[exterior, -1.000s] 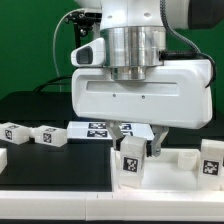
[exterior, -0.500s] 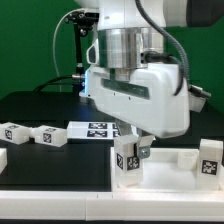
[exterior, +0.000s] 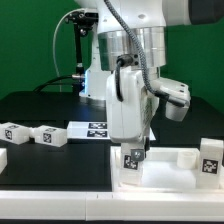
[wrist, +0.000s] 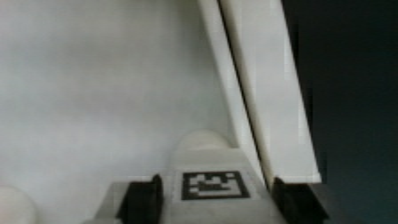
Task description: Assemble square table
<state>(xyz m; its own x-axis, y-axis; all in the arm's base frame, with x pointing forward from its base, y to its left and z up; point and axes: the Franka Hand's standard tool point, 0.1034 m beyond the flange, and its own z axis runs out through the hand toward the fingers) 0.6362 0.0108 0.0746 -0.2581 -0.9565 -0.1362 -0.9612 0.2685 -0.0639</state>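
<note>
The jaws grip the leg [exterior: 133,160] at 6 o'clock in the exterior view. Twist it upright into the tabletop [exterior: 182,157], without tilting.

A flat green wall [exterior: 30,50] fills the back of the room. In front of it stands a big black table [exterior: 40,108] with a dull top that does not shine. A thin black pole [exterior: 57,55] stands up at the back of the table, toward the exterior view's left. The marker board [exterior: 95,129] lies flat on the table. A pale strip [exterior: 60,208] runs along the front edge. The light is bright and even, with only soft shadows.
</note>
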